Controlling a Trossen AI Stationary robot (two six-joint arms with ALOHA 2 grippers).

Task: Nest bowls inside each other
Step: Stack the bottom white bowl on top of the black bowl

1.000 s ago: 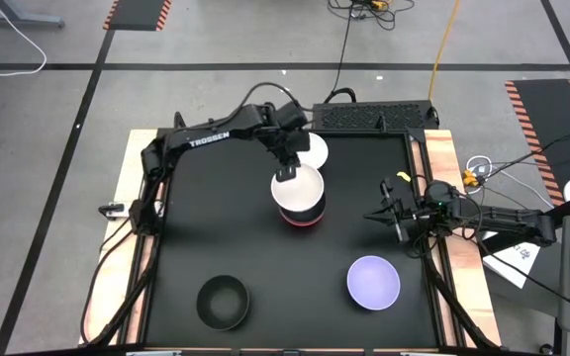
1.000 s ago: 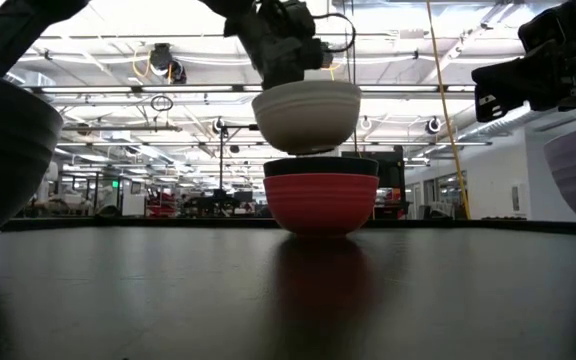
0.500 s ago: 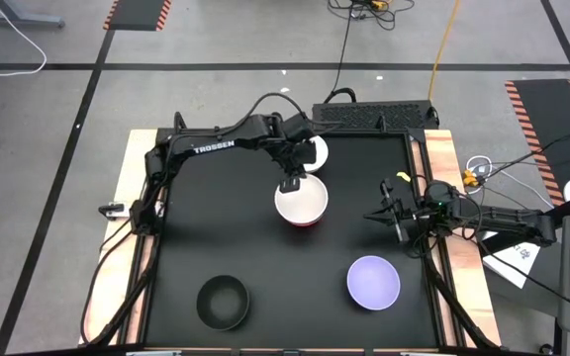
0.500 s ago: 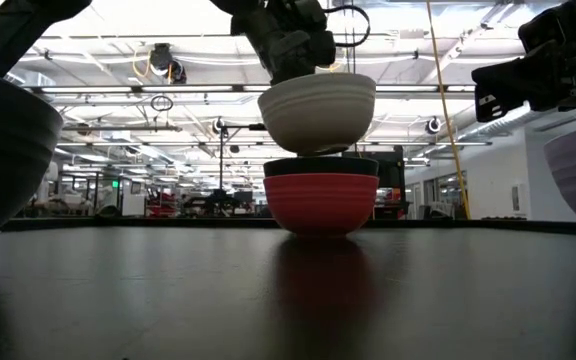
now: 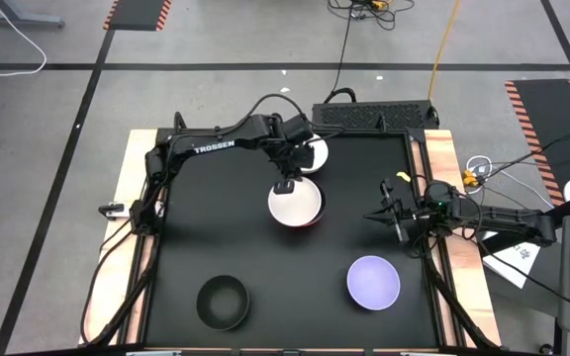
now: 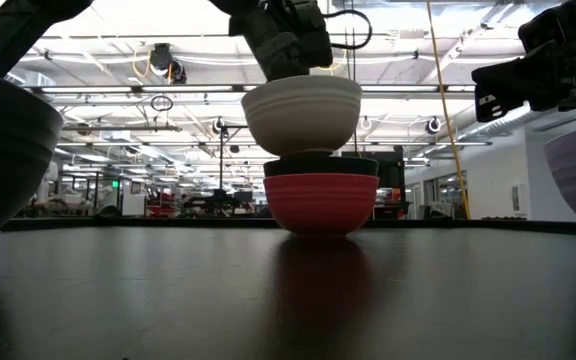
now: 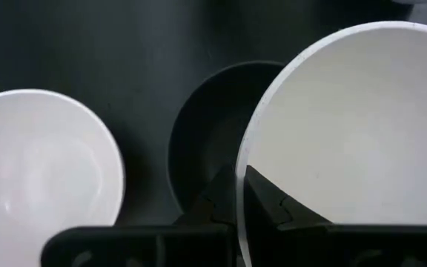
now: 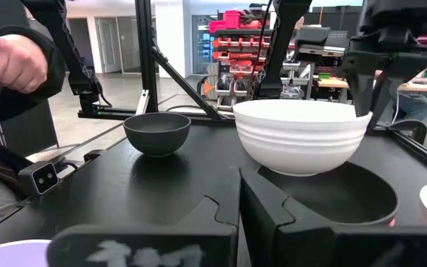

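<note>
My left gripper (image 5: 287, 185) is shut on a white bowl (image 6: 301, 113) and hangs over the middle of the table. Right below sits a black bowl (image 7: 206, 141) nested in a red bowl (image 6: 320, 203). A second white bowl (image 5: 314, 151) rests on its base just beyond, toward the far edge. Another black bowl (image 5: 223, 301) and the pale lavender bowl (image 5: 373, 281) stand near the front edge. My right gripper (image 5: 382, 213) waits shut at the table's right side, touching nothing. My left gripper holds the white bowl by its rim (image 7: 240, 174) on the far side, one finger inside (image 7: 273, 204) and one outside (image 7: 213, 200), coming from above. The bowl stays upright, lifted just over the black bowl's rim (image 6: 320, 160); whether the two touch I cannot tell.
Black metal rails (image 5: 137, 198) border the black table top. A dark box (image 5: 374, 116) lies past the far edge. A person's hand (image 8: 13, 63) shows beyond the table's near edge. Bare table lies between the stack and the front bowls.
My left gripper has carried the white bowl a little toward the near edge, swaying right and then back left over the red-and-black stack. The bowl has kept about the same height. My right arm has kept still.
</note>
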